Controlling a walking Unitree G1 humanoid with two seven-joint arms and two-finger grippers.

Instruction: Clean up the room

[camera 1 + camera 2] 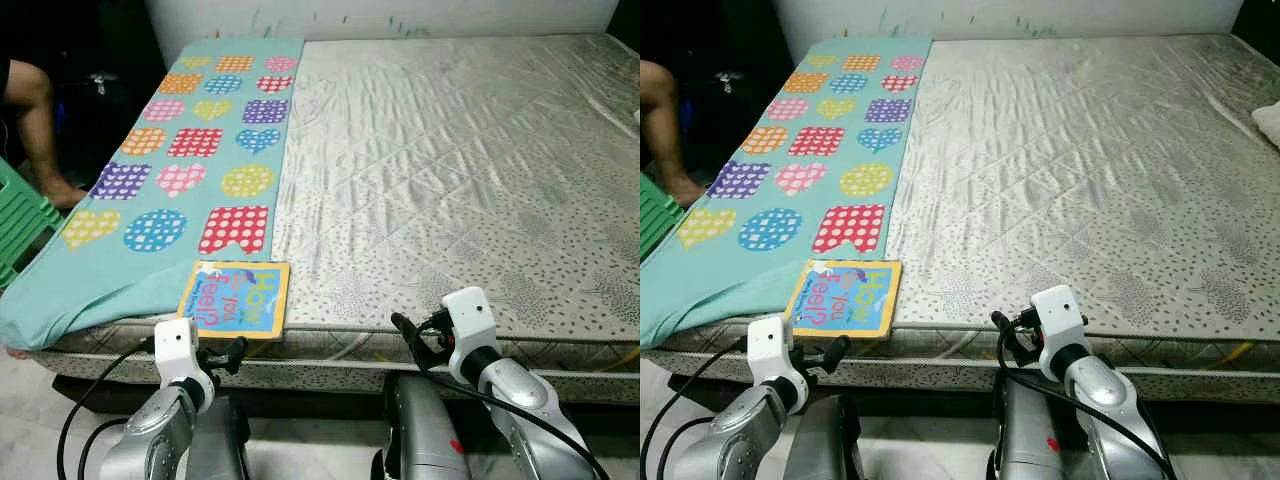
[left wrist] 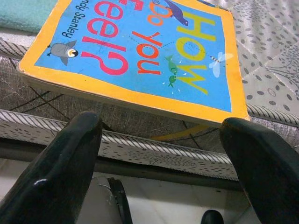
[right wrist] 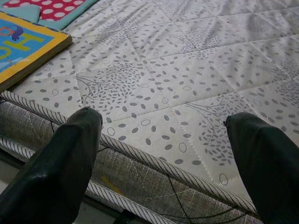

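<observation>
A children's board book point(image 1: 236, 298) with an orange border and blue cover lies flat at the near edge of the mattress point(image 1: 450, 180), its near corner jutting slightly past the piped edge. Its far corner overlaps the hem of a teal blanket point(image 1: 190, 150) printed with dotted hearts, circles and squares, which runs lengthwise along the robot's left side of the bed. The book is nearly square; its title reads sideways from the robot's side, so the top of the cover points to the robot's right and the bottom to its left.

The left claw point(image 2: 163, 154) hovers just below and in front of the book's near edge, fingers spread wide, holding nothing. The right claw point(image 3: 163, 154) hangs before the bare quilted mattress edge to the right of the book, also spread open and empty.

A person's leg point(image 1: 35, 130) and a green plastic chair point(image 1: 18, 215) are beside the bed at far left.
</observation>
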